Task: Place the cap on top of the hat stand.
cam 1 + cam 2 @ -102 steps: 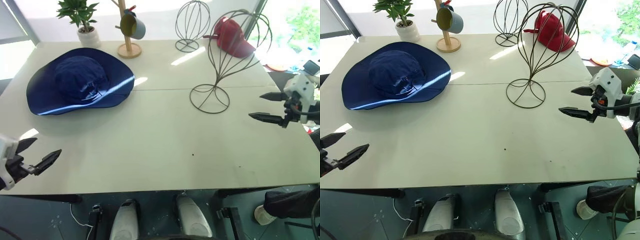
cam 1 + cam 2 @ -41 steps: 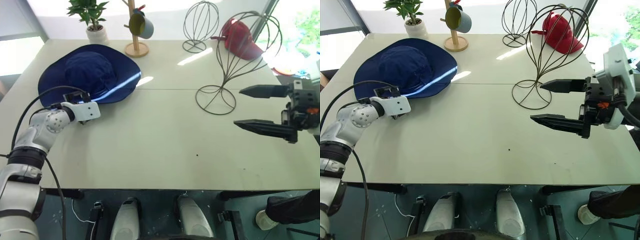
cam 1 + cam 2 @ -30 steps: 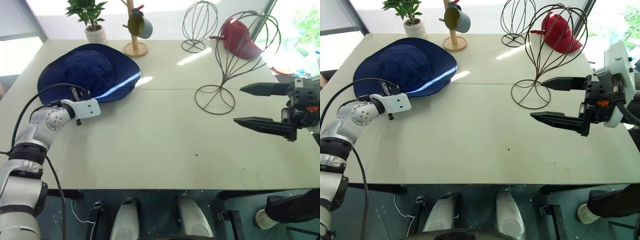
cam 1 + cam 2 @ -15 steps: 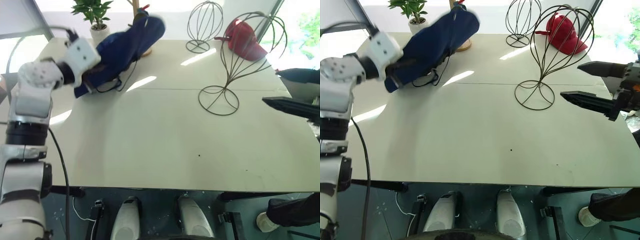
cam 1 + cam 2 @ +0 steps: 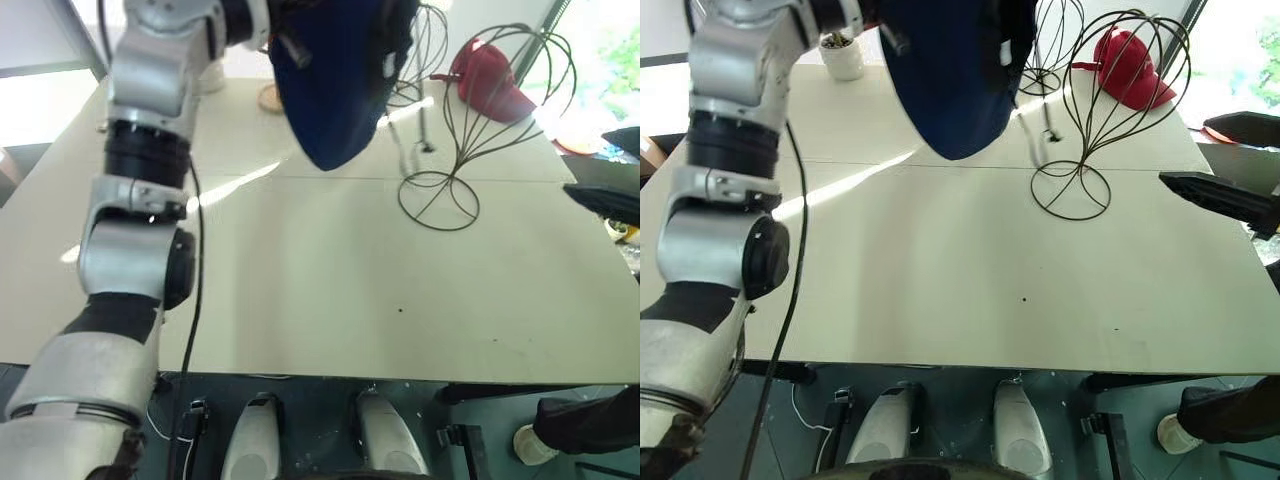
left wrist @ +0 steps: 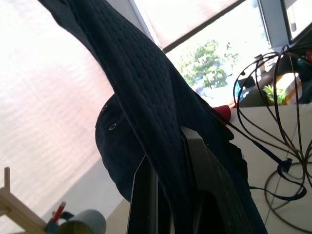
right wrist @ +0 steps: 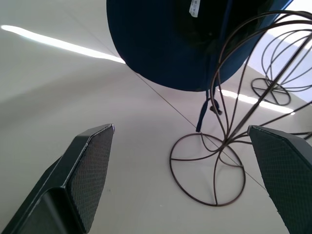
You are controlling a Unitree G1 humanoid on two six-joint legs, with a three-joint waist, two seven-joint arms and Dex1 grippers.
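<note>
Left wrist view shows the left hand (image 6: 168, 195) clenched on the floppy navy fabric cap's (image 5: 335, 80) brim, held above the counter (image 5: 330, 290). Right hand (image 7: 195, 170) gapes. Lift higher, centre its crown over the dark wire hat stand (image 5: 480, 110), then lower.

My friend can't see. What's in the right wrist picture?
A big blue hat hangs in the air beside a tall wire hat stand on a pale table. The right gripper has its two black fingers wide apart.
</note>
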